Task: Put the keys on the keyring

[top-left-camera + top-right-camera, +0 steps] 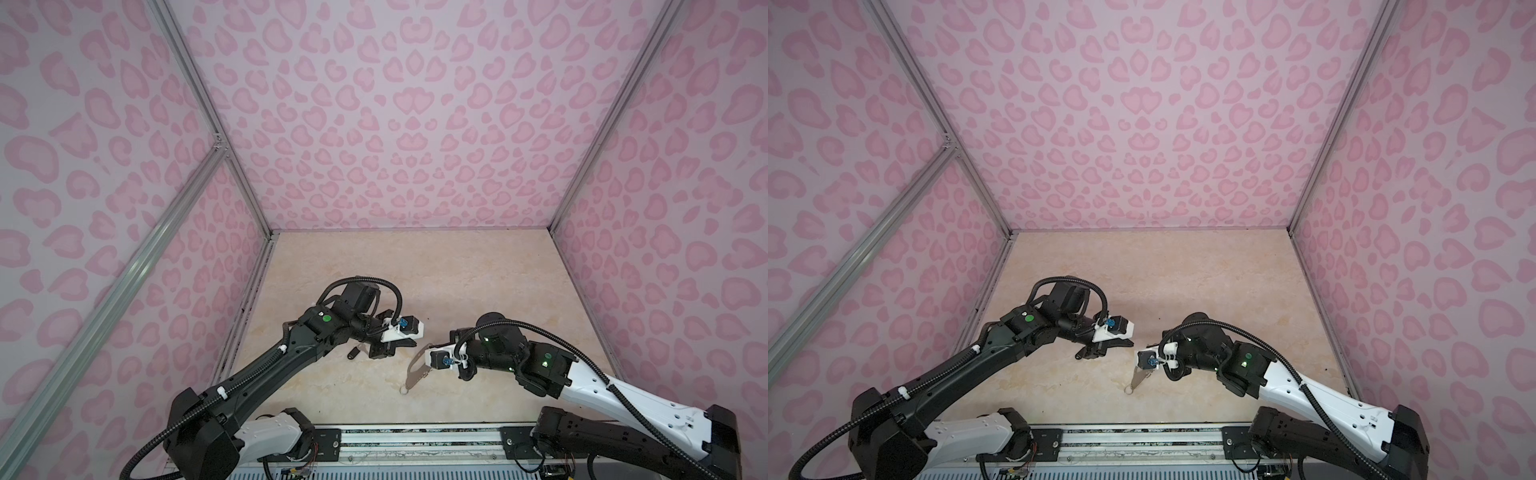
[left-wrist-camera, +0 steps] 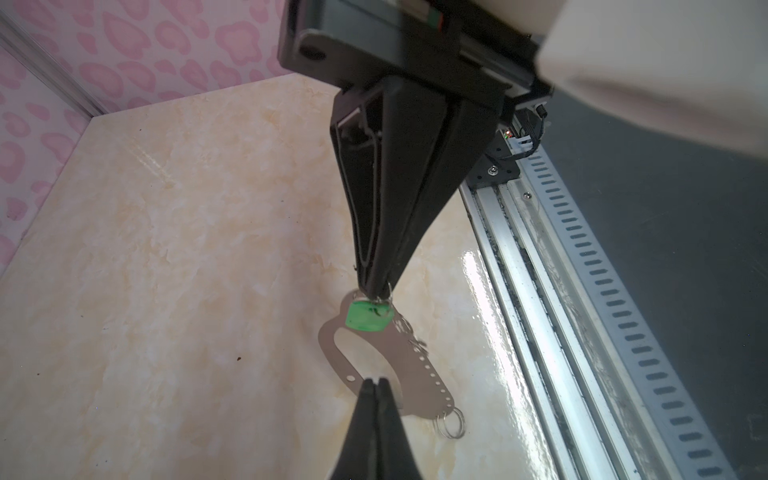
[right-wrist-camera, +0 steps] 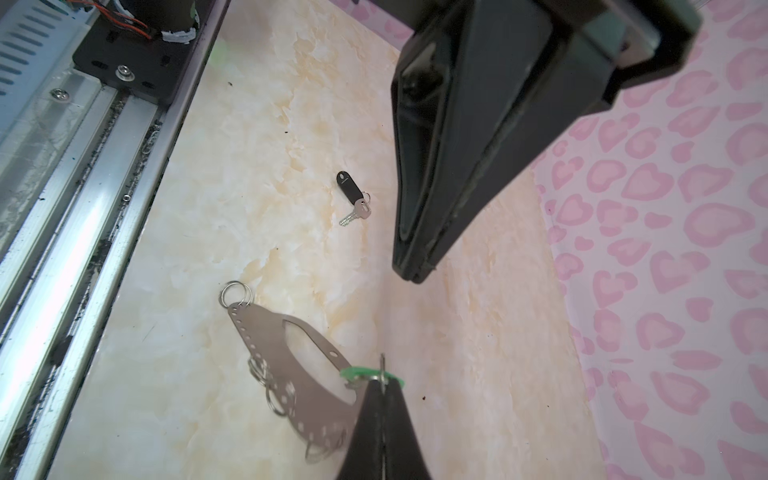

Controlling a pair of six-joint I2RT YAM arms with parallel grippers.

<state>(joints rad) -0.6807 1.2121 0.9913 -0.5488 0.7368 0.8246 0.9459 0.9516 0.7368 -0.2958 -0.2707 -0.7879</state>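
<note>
Keyring, a flat grey half-oval metal plate, stretches lengthwise away from the right gripper, which is clamped on the green-tagged silver key at its near end; the left gripper, closed and empty, hovers close

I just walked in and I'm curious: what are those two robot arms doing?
They are putting keys on a keyring. The right gripper has its jaws shut on the green-tag key, right at one end of the keyring; whether it is hooked on is unclear. The left gripper is shut and holds nothing. The black-tag key lies alone on the table.
</note>
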